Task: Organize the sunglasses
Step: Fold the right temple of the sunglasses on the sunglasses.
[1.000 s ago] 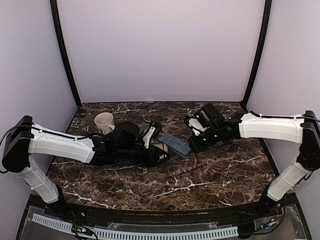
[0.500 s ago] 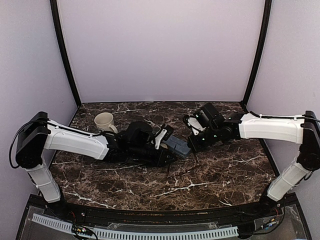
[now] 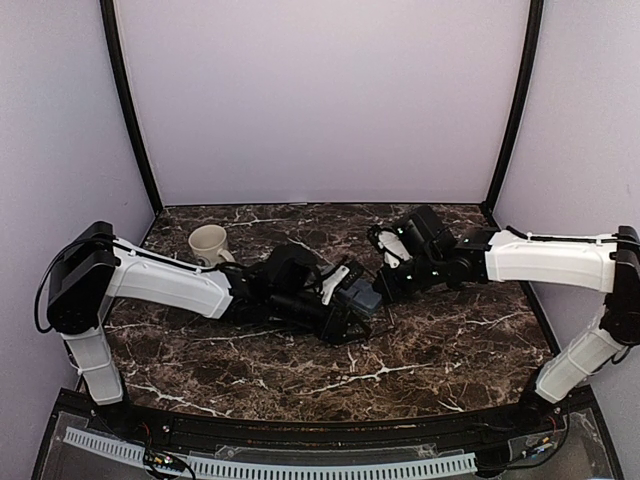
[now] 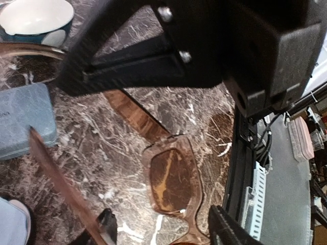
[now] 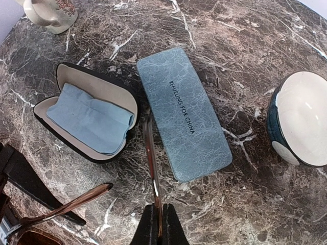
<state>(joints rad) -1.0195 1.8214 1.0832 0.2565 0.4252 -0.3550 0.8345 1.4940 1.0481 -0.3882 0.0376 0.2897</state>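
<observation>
Sunglasses (image 4: pixel 173 181) hang unfolded above the table (image 3: pixel 450 350) just in front of the blue case (image 5: pixel 183 112).
Lenses toward the table's near edge, arms running back at the case; the right claw (image 5: pixel 157 224) is clamped on one arm, lengthwise beside the case. The left claw (image 4: pixel 166 229) hangs over a lens, jaws apart, and now sits closer to the case than a second ago.

The top external camera looks down from 6 o'clock, far off, over the whole table (image 3: pixel 450 350). Both wrist cameras face it up close, sharing the sunglasses (image 4: pixel 173 178). All 3 views share the blue-grey case (image 5: pixel 184 112).
</observation>
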